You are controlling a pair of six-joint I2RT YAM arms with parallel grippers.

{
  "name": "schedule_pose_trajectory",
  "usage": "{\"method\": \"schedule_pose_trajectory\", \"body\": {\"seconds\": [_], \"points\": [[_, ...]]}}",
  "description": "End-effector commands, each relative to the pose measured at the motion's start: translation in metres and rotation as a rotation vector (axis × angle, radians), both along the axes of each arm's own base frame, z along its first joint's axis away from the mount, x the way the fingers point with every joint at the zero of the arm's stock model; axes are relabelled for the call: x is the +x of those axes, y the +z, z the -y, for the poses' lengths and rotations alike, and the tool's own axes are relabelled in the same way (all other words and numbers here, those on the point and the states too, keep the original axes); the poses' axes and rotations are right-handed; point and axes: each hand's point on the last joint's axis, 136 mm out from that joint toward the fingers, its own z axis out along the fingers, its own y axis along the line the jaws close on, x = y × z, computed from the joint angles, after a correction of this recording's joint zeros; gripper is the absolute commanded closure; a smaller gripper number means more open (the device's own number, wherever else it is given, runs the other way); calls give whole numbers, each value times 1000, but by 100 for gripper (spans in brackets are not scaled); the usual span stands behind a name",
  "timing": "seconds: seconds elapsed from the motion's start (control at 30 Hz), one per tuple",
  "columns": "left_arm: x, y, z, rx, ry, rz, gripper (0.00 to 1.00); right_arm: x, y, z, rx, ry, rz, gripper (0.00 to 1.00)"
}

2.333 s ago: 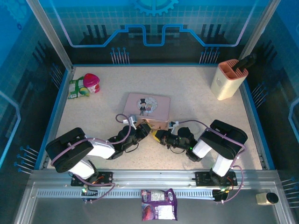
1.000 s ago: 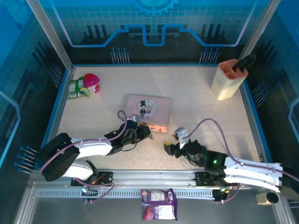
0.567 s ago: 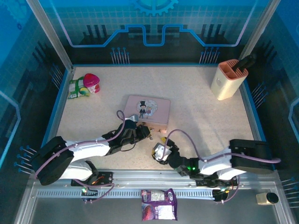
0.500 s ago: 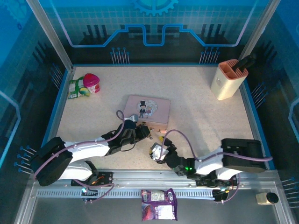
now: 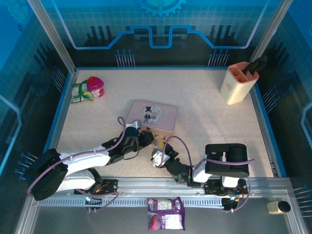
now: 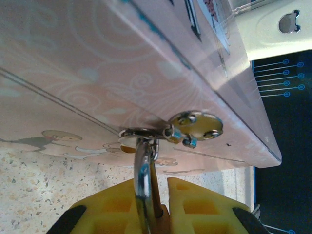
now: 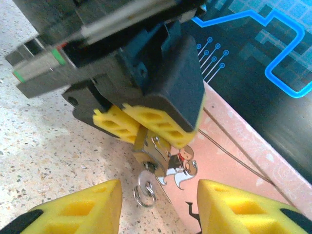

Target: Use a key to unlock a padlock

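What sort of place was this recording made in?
Probably a purpose-built robot test or demo booth, not a home: blue circuit-pattern wall panels, an aluminium rail along the near edge, and a speckled table holding stray props such as a tin.

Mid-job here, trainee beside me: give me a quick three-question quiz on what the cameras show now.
1. True or false: the left end effector is clamped on the padlock.
2. The right end effector is: A open; B shut, empty; C shut on the padlock.
3. Which pink thing sits right beside the padlock?
Key: 1 true; 2 A; 3 the tin.
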Motion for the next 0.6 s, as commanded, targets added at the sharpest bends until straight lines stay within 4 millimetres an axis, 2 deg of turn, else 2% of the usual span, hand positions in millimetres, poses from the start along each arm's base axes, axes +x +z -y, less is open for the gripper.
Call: {"method": "schedule_pose_trajectory", "body": {"seconds": [0.0,0.2,0.57], "points": [[5,25,3,-55,17,63,100,4,9,8,83,-34,-7,58],[7,32,7,-49,6,72,100,1,-2,2,88,-4,-40,71],[7,32,9,-49,0,64,100,6,-11,-4,96,-10,-69,75]]}}
